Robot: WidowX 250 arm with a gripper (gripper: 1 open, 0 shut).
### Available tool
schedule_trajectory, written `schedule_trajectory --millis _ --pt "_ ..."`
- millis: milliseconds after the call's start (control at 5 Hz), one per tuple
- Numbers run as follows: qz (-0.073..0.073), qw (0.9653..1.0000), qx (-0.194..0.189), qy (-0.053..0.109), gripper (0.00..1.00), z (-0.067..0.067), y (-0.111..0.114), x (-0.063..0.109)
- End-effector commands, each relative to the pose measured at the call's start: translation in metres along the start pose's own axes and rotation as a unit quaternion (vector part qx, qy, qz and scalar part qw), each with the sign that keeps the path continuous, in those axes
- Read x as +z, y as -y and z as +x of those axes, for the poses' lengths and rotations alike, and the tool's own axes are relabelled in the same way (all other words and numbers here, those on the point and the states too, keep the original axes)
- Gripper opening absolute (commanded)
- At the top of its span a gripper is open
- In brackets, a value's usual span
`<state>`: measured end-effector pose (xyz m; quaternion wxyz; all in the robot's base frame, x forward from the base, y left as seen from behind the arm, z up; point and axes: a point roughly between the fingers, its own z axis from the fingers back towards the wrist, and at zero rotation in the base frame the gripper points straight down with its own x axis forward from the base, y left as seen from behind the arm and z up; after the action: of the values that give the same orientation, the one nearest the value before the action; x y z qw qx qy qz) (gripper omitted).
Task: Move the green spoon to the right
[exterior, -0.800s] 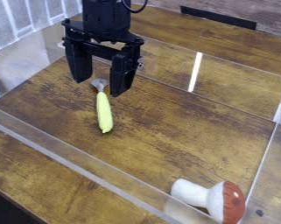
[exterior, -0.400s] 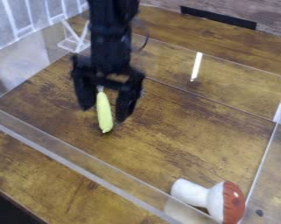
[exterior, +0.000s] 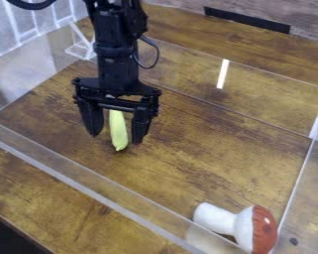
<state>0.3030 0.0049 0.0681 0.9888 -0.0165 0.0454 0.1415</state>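
Single black arm reaches down from the top of the view, its gripper [exterior: 118, 127] pointing straight at the wooden surface [exterior: 228, 149]

Fingers [exterior: 92, 120] spread wide, one each side of the green spoon [exterior: 119, 130]. Gap visible between each finger and the spoon; nothing gripped. Whether the fingertips touch the wood I cannot tell

Green spoon lies flat on the wood, left of centre, yellow-green handle running roughly toward the camera. Upper end of the spoon is hidden behind the black body of the gripper, so its bowl does not show

Clear plastic walls [exterior: 108, 203] box in the working area; the near wall runs diagonally across the lower left, another stands along the right edge. A bright streak of reflection sits on the far pane, upper right

Toy mushroom [exterior: 241, 224], white stem and red cap, lies on its side in the lower right corner, close to the near wall and well apart from the spoon and the arm

Beyond the far wall: more wood and a dark strip at top right
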Motion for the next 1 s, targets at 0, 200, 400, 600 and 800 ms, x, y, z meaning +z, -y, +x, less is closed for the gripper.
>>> schedule_trajectory --millis 0,200,400,600,800 --pt "-0.009 0.9994 -0.009 0.033 1.00 0.009 -0.002 0.018" --pt "-0.011 0.9993 -0.013 0.033 1.00 0.016 -0.010 0.015" --pt "-0.012 0.9993 -0.019 0.031 1.00 0.024 -0.012 0.012" --pt "-0.013 0.9992 -0.026 0.029 1.00 0.032 -0.014 0.010" --pt "-0.014 0.9995 -0.009 0.026 1.00 0.028 -0.012 0.004"
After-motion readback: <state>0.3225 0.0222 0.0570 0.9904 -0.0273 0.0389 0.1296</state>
